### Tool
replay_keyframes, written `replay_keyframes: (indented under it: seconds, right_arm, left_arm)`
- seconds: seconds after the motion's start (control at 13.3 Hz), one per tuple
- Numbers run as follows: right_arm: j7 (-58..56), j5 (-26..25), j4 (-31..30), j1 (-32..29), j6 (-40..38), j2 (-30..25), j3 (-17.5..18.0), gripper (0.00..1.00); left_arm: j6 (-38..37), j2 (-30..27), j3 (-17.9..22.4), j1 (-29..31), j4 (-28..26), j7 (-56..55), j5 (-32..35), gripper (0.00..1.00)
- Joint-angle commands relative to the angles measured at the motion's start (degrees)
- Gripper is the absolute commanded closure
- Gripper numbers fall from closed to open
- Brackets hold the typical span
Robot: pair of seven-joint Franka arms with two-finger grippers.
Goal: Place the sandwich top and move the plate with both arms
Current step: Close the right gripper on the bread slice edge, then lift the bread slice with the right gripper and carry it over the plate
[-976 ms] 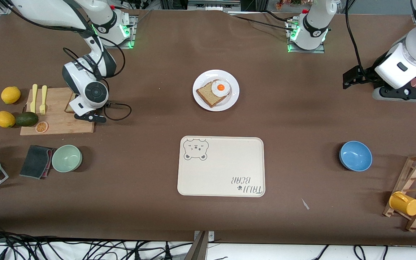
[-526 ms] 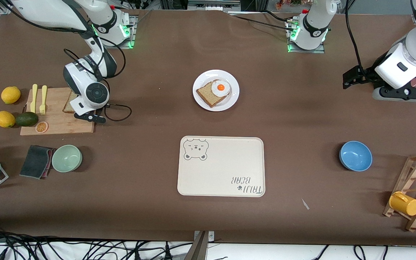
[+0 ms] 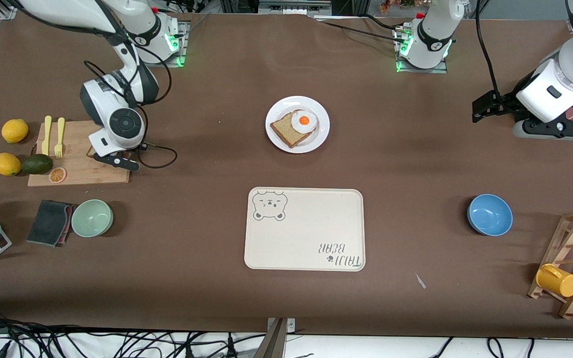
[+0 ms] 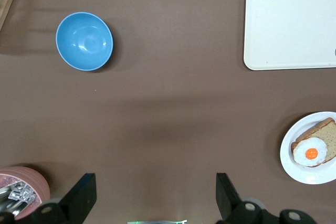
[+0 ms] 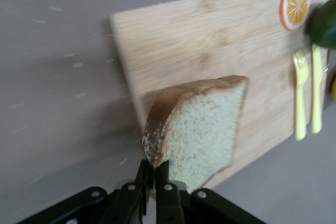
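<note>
Right gripper [image 5: 154, 174] over the pale bamboo cutting board [image 3: 75, 171], jaws pinched tight on 1 crust edge of the sandwich top [image 5: 197, 129], a squarish tan bread slice with brown crust; slice stands out from the jaws, tilted above the board. Round white plate [image 3: 279, 136] with the egg-topped slice [image 3: 296, 127] sits mid-desk, well off toward the left arm's end from these jaws. Left gripper [image 4: 152, 203] waits, jaws wide apart, empty, over bare brown desk [image 3: 416, 164]. Right arm carries.
</note>
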Motion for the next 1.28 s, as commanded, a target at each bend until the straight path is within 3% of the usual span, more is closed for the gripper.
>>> replay_keyframes:
  seconds: [0.0, 0.08, 0.38, 0.6, 0.75, 0.83, 0.98, 1.2]
  right_arm:
    - [-5.2, 8.5, 1.5, -0.2, -6.2, -8.3, 4.7, 1.0]
    - [-6.8, 9.1, 3.3, -0.2, -8.1, -8.8, 5.7, 1.0]
    - [-12.7, 25.1, 8.5, -0.2, -11.8, -13.4, 8.1, 1.0]
    - [-12.4, 31.0, 15.3, 1.4, -12.3, -11.6, 13.6, 1.0]
    - [-10.7, 31.6, 18.4, 5.1, -11.7, -10.1, 15.2, 1.0]
    - [-9.1, 33.4, 19.9, 5.2, -11.6, -9.7, 17.6, 1.0]
    - [-9.3, 41.9, 23.1, 5.4, -10.1, -8.3, 21.6, 1.0]
    - [-8.4, 42.7, 23.9, 5.8, -4.4, -6.3, 29.6, 1.0]
  left_arm:
    - [-1.3, 0.1, -0.1, 0.4, 1.1, 0.2, -1.2, 0.0]
    - [-1.3, 0.1, -0.1, 0.4, 1.1, 0.2, -1.2, 0.0]
    - [-1.3, 0.1, -0.1, 0.3, 1.1, 0.2, -1.2, 0.0]
    - [-1.2, 0.4, -0.1, 0.3, 1.1, 0.2, -1.1, 0.0]
    - [-0.9, 0.8, -0.1, 0.3, 1.1, 0.1, -0.9, 0.0]
    - [-0.7, 0.9, -0.1, 0.3, 1.1, 0.1, -0.8, 0.0]
    - [-0.6, 1.4, -0.1, 0.3, 1.1, 0.1, -0.7, 0.0]
    - [0.1, 1.7, -0.1, 0.3, 1.1, 0.1, -0.6, 0.0]
